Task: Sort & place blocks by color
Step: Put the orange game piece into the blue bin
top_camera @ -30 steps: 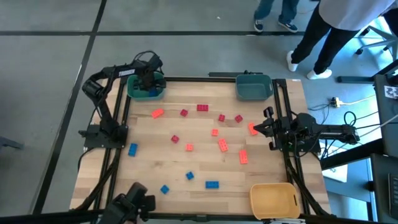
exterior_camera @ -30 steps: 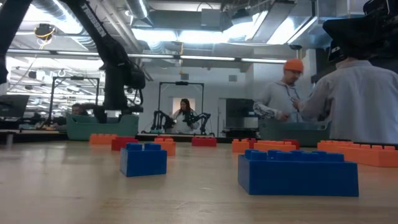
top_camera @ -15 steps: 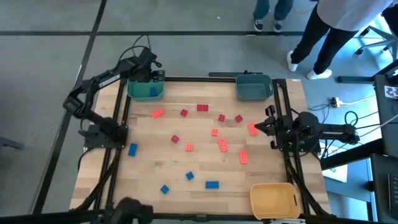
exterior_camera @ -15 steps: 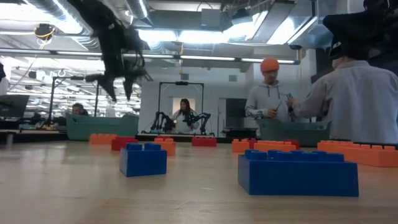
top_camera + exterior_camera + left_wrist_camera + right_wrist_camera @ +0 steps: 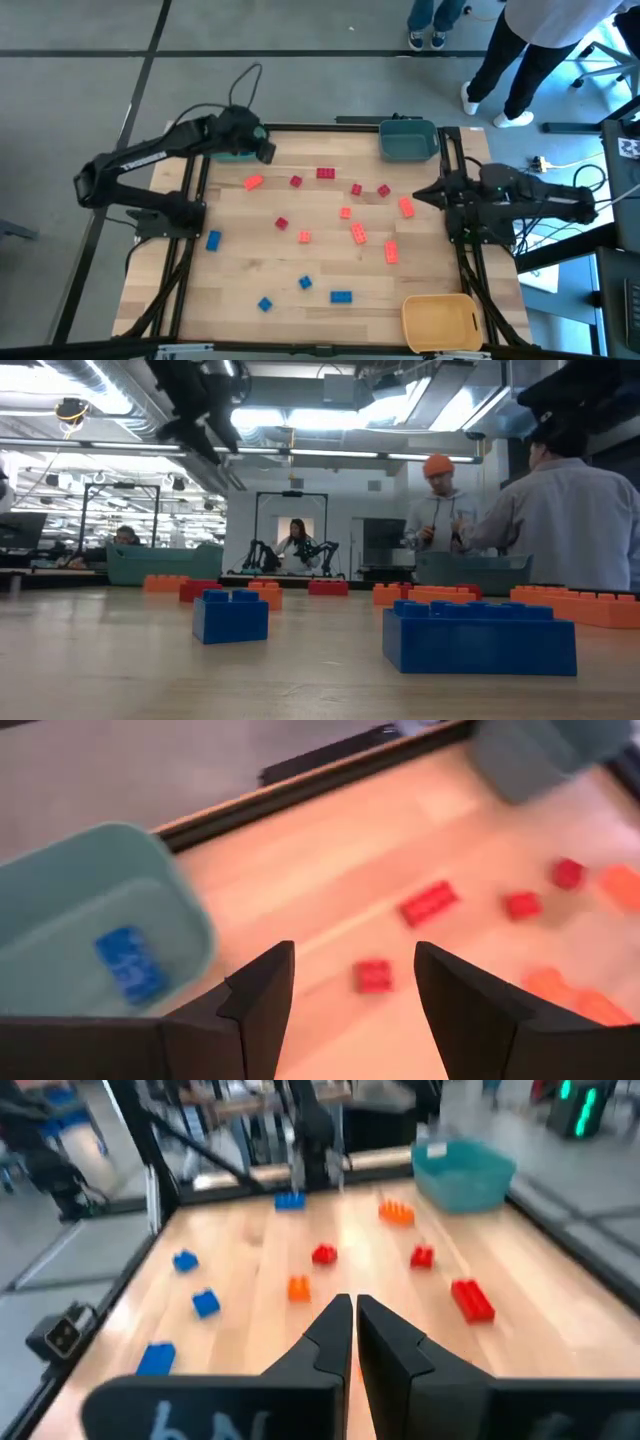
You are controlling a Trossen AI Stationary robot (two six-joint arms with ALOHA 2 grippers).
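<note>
the left gripper (image 5: 262, 146) hangs with fingers spread and empty beside the teal bin (image 5: 60, 910), likely because a blue block (image 5: 128, 963) now lies inside; a second ago it was over that bin. red, orange and blue blocks (image 5: 358, 234) scatter the table (image 5: 240, 270), and the right gripper (image 5: 440, 193) waits pinched shut, empty, at the right edge.
</note>
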